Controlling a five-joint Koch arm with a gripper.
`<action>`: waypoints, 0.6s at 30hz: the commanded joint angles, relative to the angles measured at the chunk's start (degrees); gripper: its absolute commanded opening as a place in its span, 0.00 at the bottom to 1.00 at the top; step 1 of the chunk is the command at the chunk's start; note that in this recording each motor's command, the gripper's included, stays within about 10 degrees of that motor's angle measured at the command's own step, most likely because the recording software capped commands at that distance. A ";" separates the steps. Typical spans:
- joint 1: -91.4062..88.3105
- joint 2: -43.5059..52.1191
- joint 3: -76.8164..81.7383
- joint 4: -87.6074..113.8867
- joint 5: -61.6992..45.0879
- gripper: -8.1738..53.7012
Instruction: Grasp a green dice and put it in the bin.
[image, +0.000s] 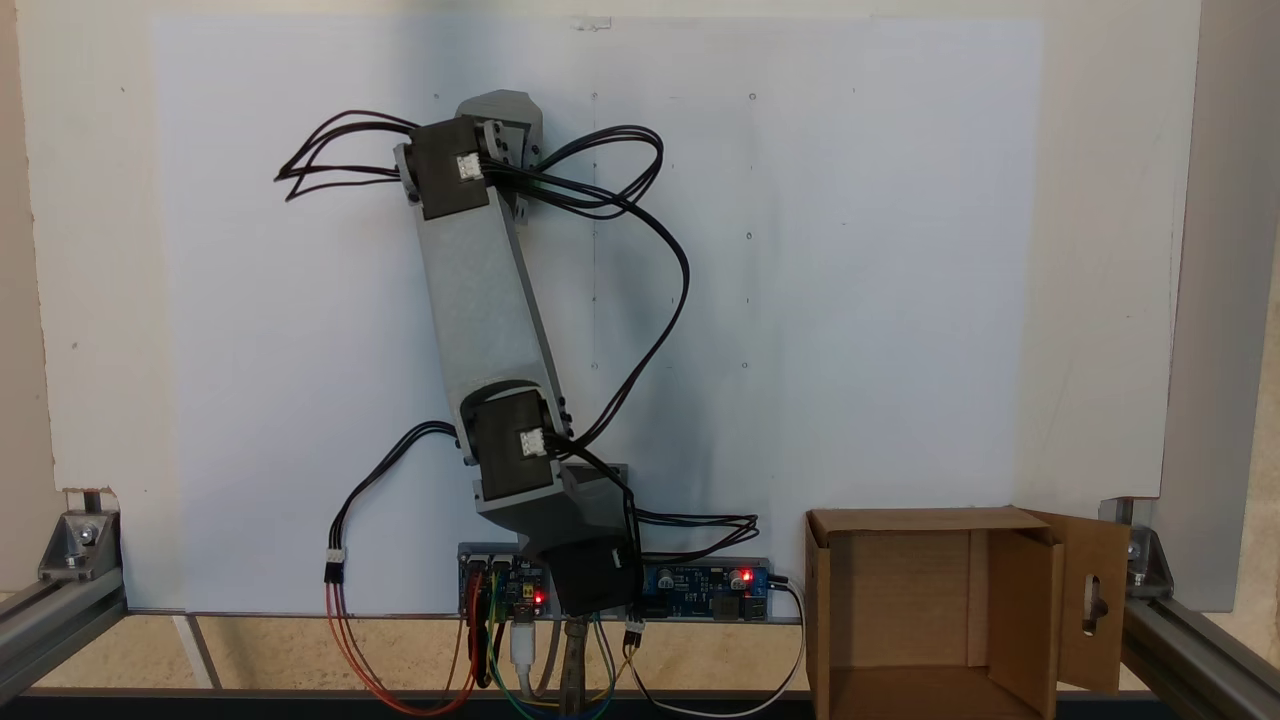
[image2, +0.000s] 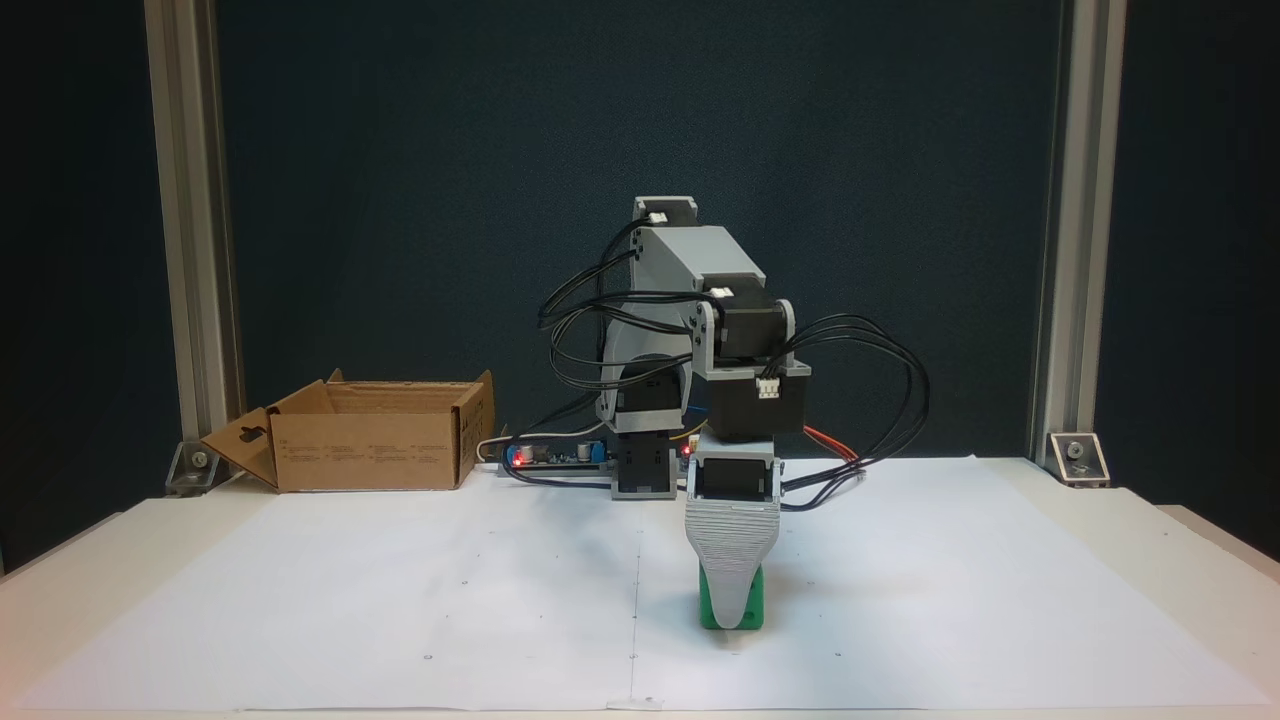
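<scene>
My jaws (image2: 733, 615) low on bench (image2: 300, 600), green dice (image2: 712, 604) right behind front jaw tip. Second jaw hidden: can't tell if closed on it. Confirm squeeze before lifting, then swing to cardboard box (image2: 370, 450).

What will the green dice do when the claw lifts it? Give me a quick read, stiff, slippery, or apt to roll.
The green dice looks like a solid cube, so probably stiff under a squeeze. Its flat base rests on the white paper, so it should sit rather than roll, though it might tumble if dropped. It looks small beside the claw, so likely light.
</scene>
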 joint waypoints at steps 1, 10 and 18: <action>-0.18 0.18 -0.88 -0.79 2.29 0.80; 0.09 -0.97 -0.88 -1.58 2.02 0.80; 1.23 -1.23 -0.88 -1.58 1.58 0.80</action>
